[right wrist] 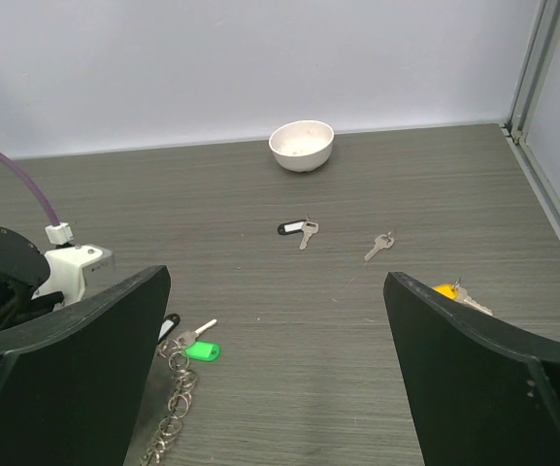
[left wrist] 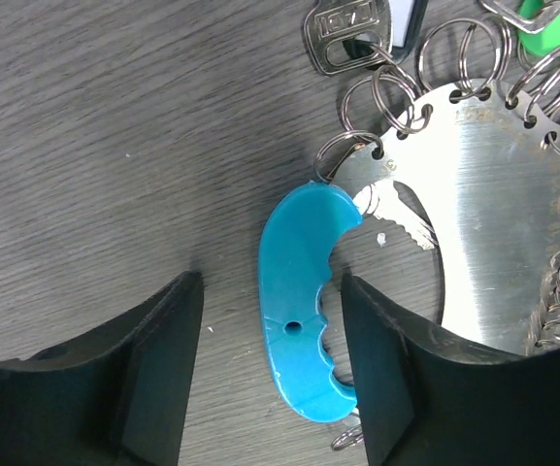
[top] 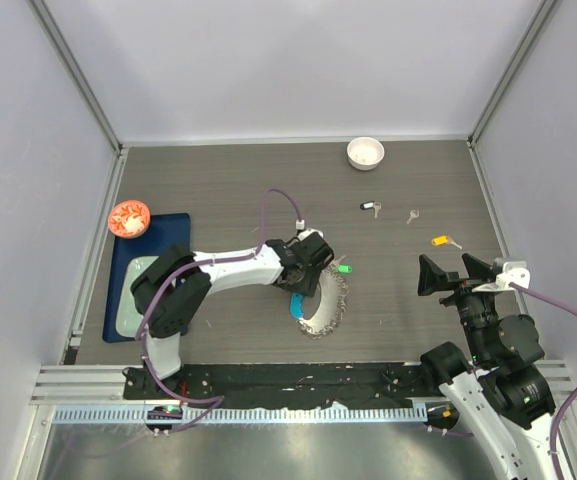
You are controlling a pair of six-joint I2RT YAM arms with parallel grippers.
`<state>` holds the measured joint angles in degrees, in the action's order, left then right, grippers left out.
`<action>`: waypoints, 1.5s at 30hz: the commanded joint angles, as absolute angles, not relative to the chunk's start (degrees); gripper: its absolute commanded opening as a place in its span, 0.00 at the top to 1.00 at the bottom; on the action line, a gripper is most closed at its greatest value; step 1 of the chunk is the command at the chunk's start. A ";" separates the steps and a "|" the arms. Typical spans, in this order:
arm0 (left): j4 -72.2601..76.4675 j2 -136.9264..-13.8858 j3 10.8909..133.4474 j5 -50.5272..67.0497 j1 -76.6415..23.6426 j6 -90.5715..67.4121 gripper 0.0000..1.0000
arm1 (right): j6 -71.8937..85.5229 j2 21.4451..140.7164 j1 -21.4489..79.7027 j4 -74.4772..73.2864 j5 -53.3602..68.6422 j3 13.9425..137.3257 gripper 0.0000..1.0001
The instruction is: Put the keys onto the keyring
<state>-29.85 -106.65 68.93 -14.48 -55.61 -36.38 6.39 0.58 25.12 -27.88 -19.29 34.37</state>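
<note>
I've got L gripper (left wrist: 270, 283) low over the keyring (left wrist: 493, 223), jaws apart astride its blue segment (left wrist: 294, 320); 1 finger sits just beside it, gap at the other. 3 loose keys (top: 372, 208) lie farther back. R gripper (right wrist: 278, 282) wide open, empty.

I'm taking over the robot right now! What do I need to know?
Left gripper: open, jaws either side of the blue segment of the keyring, not gripping yet.
Right gripper: open, empty, at the right.
Lying loose: black-tagged key, plain key, yellow-tagged key.
Green-tagged key lies by the keyring; threaded or not, I cannot tell.
Done: nothing I can confirm.
Left to do: thread the loose keys.
</note>
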 commanded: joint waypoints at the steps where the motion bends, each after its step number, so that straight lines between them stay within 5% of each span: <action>1: -31.38 -108.11 70.32 -13.01 -56.07 -35.95 0.41 | 6.77 0.18 25.58 -25.93 -18.63 34.89 0.00; 9: -33.92 -105.74 68.21 -17.66 -54.76 -34.10 0.78 | 6.77 0.18 25.75 -26.01 -18.63 34.89 0.00; 17: -33.92 -102.75 63.81 -19.07 -47.56 -31.82 0.86 | 6.59 0.18 25.75 -26.10 -16.61 35.59 0.00; 37: -27.00 -93.78 56.96 -19.34 -37.18 -30.85 0.70 | 17.40 32.60 25.75 -22.88 7.71 40.52 0.00; 45: -22.94 -86.42 51.86 -15.56 -38.23 -31.38 0.33 | 22.05 43.85 26.19 -16.09 12.91 37.45 0.00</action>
<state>-27.20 -91.74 53.28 -17.37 -37.19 -30.98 19.00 40.18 25.56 -22.44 8.27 38.24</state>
